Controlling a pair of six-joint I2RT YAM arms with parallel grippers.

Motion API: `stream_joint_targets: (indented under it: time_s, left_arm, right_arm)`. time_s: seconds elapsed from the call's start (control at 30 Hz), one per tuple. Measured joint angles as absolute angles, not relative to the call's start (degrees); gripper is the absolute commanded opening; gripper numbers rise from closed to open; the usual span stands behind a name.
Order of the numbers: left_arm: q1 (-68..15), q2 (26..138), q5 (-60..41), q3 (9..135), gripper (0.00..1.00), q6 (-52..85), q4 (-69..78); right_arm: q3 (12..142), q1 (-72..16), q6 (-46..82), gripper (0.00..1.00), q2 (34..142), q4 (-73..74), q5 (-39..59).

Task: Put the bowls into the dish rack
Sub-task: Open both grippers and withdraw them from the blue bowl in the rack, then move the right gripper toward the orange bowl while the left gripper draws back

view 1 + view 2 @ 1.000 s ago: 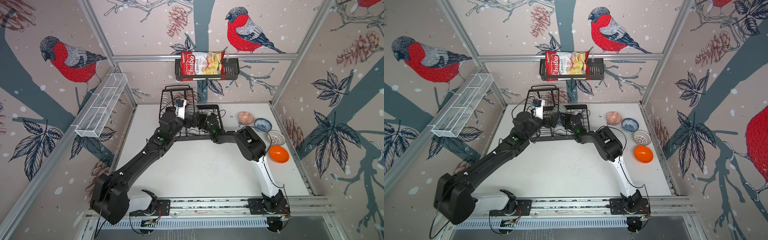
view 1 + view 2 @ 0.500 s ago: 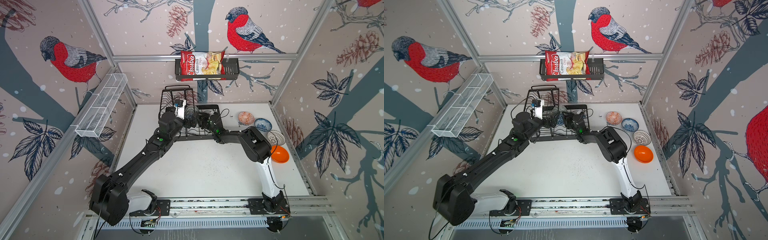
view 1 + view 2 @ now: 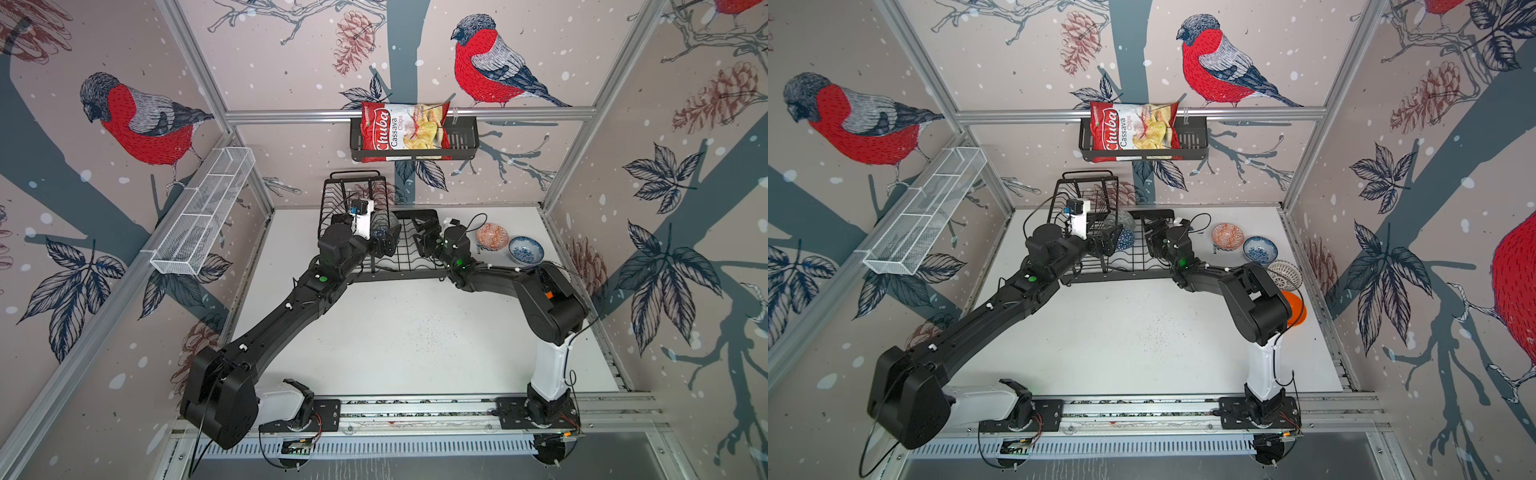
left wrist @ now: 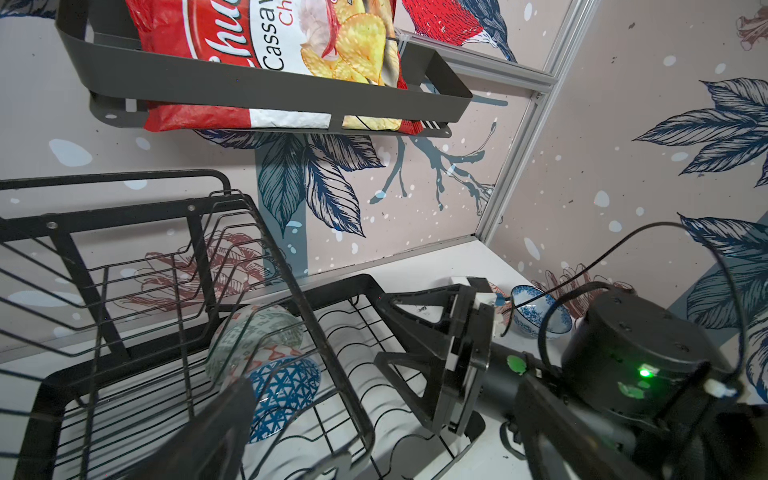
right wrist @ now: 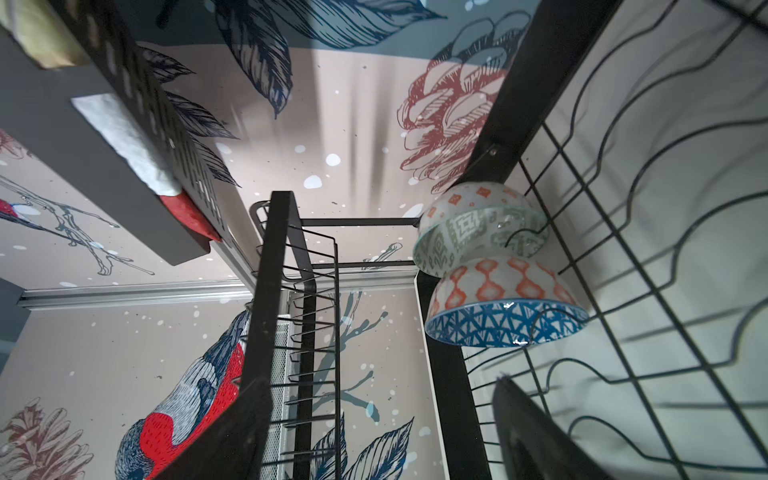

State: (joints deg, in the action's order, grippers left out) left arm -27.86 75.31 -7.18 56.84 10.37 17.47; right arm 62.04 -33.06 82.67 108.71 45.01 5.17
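The black dish rack [image 3: 399, 276] stands at the back middle. Two bowls lean on edge in its lower tray: a grey-green one [image 5: 478, 232] and a dark blue geometric one [image 5: 503, 324], both also in the left wrist view, grey-green [image 4: 253, 332] and blue [image 4: 286, 386]. My right gripper [image 3: 424, 239] hangs open and empty over the tray, to the right of these bowls. My left gripper [image 3: 386, 245] is open beside them, empty. On the table at the right lie a salmon-orange bowl [image 3: 492, 237], a blue-white bowl [image 3: 525, 250], a white lattice bowl [image 3: 1284, 275] and an orange bowl [image 3: 1296, 309].
A black basket [image 3: 461, 141] holding a chips bag [image 3: 403, 129] hangs on the back wall above the rack. A white mesh shelf [image 3: 203, 216] runs along the left wall. The right arm's elbow [image 3: 1254, 303] partly covers the lattice and orange bowls.
My right gripper has opened wide and drawn back to the right, away from the bowls in the rack. Its elbow swung right. The left arm has stayed put.
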Motion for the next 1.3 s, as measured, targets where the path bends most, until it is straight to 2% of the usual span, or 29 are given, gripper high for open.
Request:
stream_joint_targets:
  time_s: [0.33,0.5,0.73,1.03,1.3]
  left_arm:
    - [-30.94,81.12,-14.17,59.33,0.97,15.18,23.27]
    - [-36.01,85.89,-13.41,63.31,0.97,16.64,20.1]
    - [-41.63,95.31,-11.75,67.9,0.97,18.41,23.99]
    - [-46.61,99.98,-8.86,62.08,0.97,16.14,31.77]
    - [-47.13,100.03,-8.97,59.2,0.97,15.05,36.23]
  right_arm:
    - [54.52,-26.89,70.85,1.0,91.66,31.42,7.18]
    - [53.36,-21.82,62.33,1.0,82.46,20.53,6.68]
    - [51.33,-13.76,47.86,1.0,73.19,9.06,6.17]
    - [40.84,-6.61,37.41,1.0,61.01,-0.78,0.47]
    - [33.41,-2.22,36.01,1.0,55.37,-7.66,-5.8]
